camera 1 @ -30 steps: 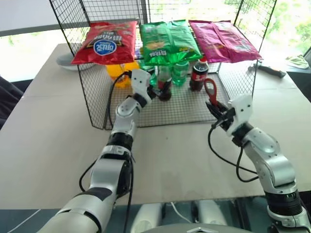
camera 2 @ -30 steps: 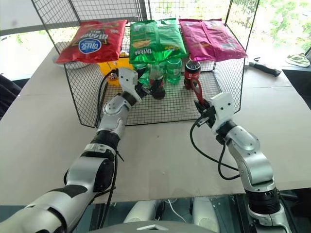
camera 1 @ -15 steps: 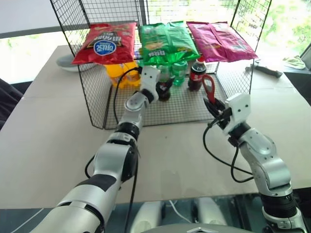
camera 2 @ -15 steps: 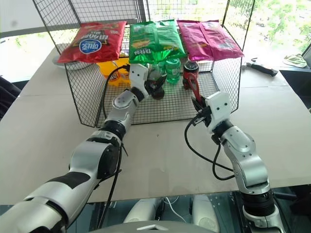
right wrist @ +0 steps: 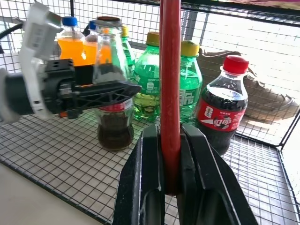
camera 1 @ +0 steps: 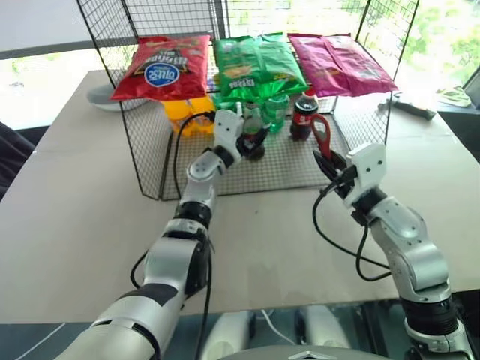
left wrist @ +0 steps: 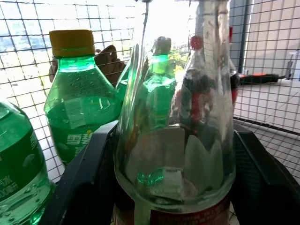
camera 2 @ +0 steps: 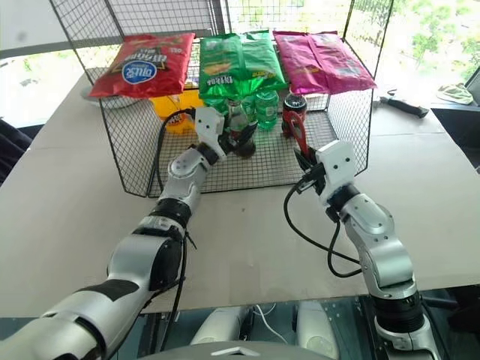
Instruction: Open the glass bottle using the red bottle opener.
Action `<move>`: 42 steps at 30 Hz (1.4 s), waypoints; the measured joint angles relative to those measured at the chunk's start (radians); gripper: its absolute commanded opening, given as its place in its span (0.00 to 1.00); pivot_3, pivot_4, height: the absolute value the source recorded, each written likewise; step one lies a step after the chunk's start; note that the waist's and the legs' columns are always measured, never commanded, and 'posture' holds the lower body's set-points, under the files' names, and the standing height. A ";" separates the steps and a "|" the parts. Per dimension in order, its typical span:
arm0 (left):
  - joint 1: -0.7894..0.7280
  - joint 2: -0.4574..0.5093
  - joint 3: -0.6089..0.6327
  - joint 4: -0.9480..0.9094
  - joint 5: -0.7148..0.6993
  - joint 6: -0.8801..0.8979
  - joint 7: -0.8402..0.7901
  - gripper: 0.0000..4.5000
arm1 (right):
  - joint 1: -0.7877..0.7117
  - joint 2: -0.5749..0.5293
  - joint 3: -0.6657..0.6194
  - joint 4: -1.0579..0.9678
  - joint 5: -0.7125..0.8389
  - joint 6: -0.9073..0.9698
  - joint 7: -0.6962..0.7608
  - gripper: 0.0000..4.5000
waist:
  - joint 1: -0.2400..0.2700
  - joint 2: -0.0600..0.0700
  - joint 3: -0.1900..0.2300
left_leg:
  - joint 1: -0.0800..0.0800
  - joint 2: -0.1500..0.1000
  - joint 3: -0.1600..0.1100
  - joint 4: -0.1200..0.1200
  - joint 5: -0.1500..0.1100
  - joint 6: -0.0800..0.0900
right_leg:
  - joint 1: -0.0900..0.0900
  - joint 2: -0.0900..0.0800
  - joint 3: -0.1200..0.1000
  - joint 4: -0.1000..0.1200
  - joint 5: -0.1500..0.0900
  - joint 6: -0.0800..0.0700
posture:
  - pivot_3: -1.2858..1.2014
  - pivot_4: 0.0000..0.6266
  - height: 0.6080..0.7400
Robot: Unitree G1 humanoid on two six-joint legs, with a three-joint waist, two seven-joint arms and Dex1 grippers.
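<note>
Nearest the camera, right gripper (camera 1: 328,161) clamped tight on the red opener (camera 1: 324,137), which stands upright from the closed fingers, ring head up, just outside the wire rack (camera 1: 150,161).

Left gripper (camera 1: 251,140) reaches into the rack; its black fingers (right wrist: 105,91) sit either side of the glass bottle (right wrist: 112,101), closed against the glass above the red label band. Bottle stands upright on the mesh floor, dark drink in the lower part, upper half clear.

Beside it, cola bottle (right wrist: 219,110), red cap, red label with white lettering, not readable. Behind: green bottles (right wrist: 149,77) with yellow caps, white Chinese characters on one label. Orange drink bottle (right wrist: 70,42), blue cap, farther back.

Top shelf: red chip bag (camera 1: 161,66) with a blue and white round logo, green bag (camera 1: 257,64), magenta bag (camera 1: 341,61); print too small to read.
</note>
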 measured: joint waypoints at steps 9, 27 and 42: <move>0.215 0.033 -0.022 -0.475 -0.012 0.248 0.058 0.54 | -0.007 0.002 -0.003 0.012 0.011 0.000 0.010 0.00 | 0.001 0.000 0.000 | 0.000 0.000 0.000 0.000 0.000 0.000 | 0.000 0.000 0.001 0.000 0.000 0.000 | 0.52 0.24 1.00; 0.087 0.008 -0.006 -0.333 -0.016 0.289 0.178 0.54 | -0.024 0.012 0.004 0.044 0.013 -0.003 0.034 0.00 | 0.002 0.000 0.000 | 0.000 0.000 0.000 0.000 0.000 0.000 | -0.001 0.001 0.001 0.000 0.000 0.000 | 0.52 0.24 1.00; 0.254 0.037 -0.046 -0.514 -0.047 0.331 0.050 0.54 | 0.013 0.013 -0.001 0.043 0.012 -0.003 0.017 0.00 | 0.002 0.000 0.000 | -0.002 0.000 0.000 0.000 0.000 0.000 | -0.004 0.001 0.002 0.001 0.000 0.000 | 0.52 0.24 1.00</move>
